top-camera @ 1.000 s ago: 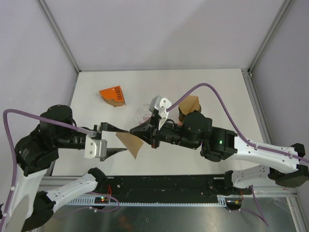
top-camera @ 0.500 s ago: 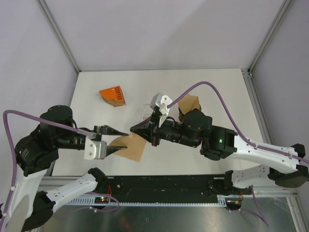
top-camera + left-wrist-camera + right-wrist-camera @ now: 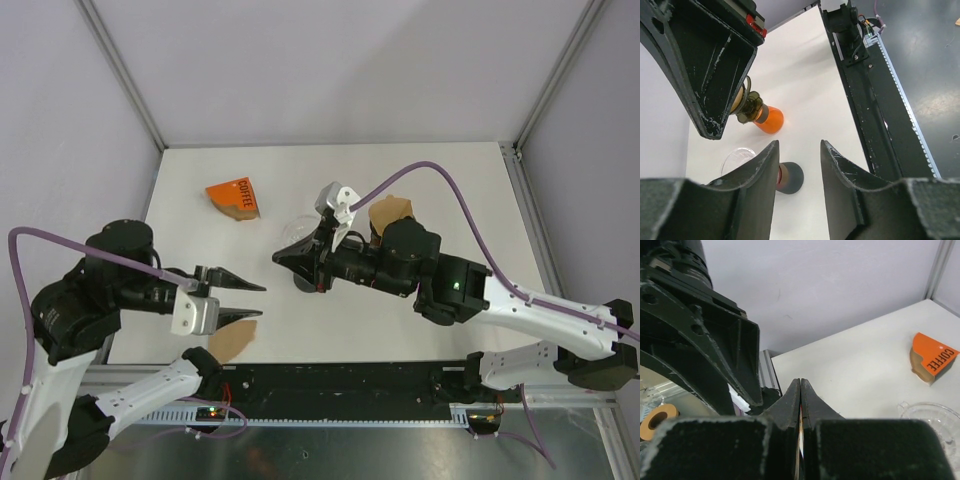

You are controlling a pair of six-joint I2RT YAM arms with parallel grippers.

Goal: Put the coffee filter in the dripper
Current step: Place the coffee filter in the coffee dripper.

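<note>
White tabletop [image 3: 440, 180] in a grey-walled cell, overhead view. Task not done: the clear glass dripper [image 3: 297, 232] sits mid-frame with no paper in it, also seen empty at lower right of the right wrist view [image 3: 930, 415] and lower left of the left wrist view [image 3: 737, 157]. The brown paper coffee filter [image 3: 232, 338] is well apart from it, at lower left near the table's front edge, below the lower finger of the left gripper [image 3: 258, 302]. They don't touch. Left pincer fingers are spread apart with nothing between them. Right gripper [image 3: 280, 261] has its jaws pressed together just beside the dripper, and I see no filter in them. The filter looks like a flat folded wedge, not opened into a cone, partly hidden by the left finger. My read on what's left: re-grip the filter, carry it over, open it and seat it in the dripper. The orange wedge carton marked COFFEE [image 3: 235, 198] at upper left plays no part.
</note>
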